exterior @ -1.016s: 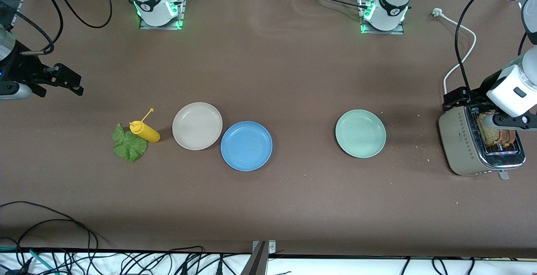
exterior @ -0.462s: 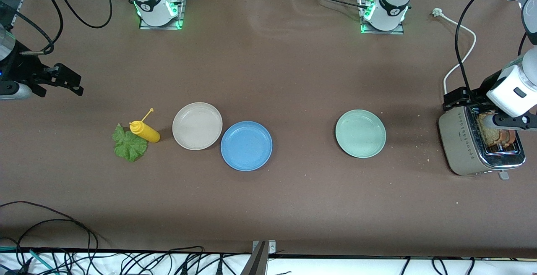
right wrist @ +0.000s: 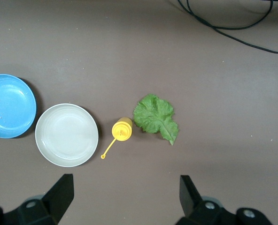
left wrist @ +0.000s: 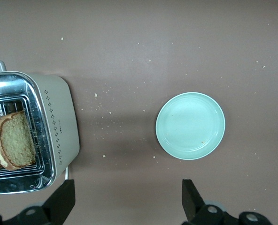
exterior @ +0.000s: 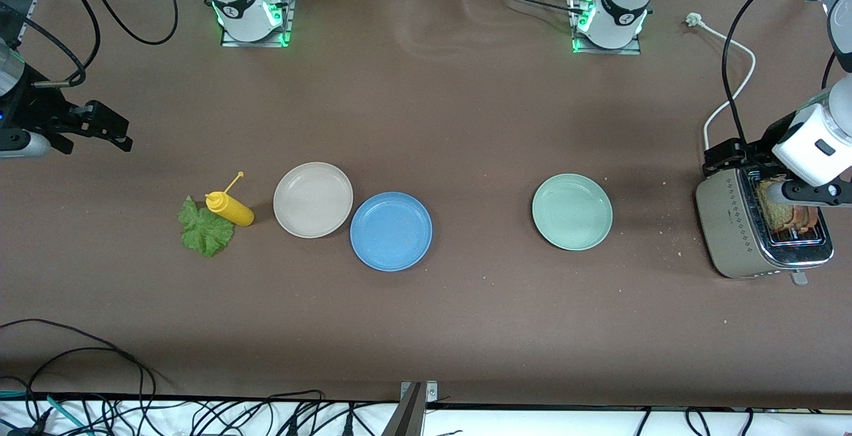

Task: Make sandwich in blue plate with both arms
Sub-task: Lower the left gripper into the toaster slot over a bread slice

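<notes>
- Nothing has shifted since the earlier frames: both arms hang where they were and every item lies unmoved.
- Left claw [left wrist: 127, 199] is over the surface beside the toaster [exterior: 752, 229], fingers spread wide, grasping nothing.
- Right claw [right wrist: 122, 197] waits at the right arm's end of the surface, also released and empty.
- Blue plate [exterior: 391, 231] is bare, touching the beige plate [exterior: 313, 199]; the green plate [exterior: 572, 211] sits well apart toward the toaster.
- Two bread slices [left wrist: 12, 140] stand upright in the toaster slots; the lettuce leaf [exterior: 205, 228] lies beside the yellow sauce bottle [exterior: 229, 208].
- Assessment: no sandwich part is placed yet. First step is likely lifting a slice; the left claw should centre over one slice only, descend straight, and pinch its flat faces gently.
</notes>
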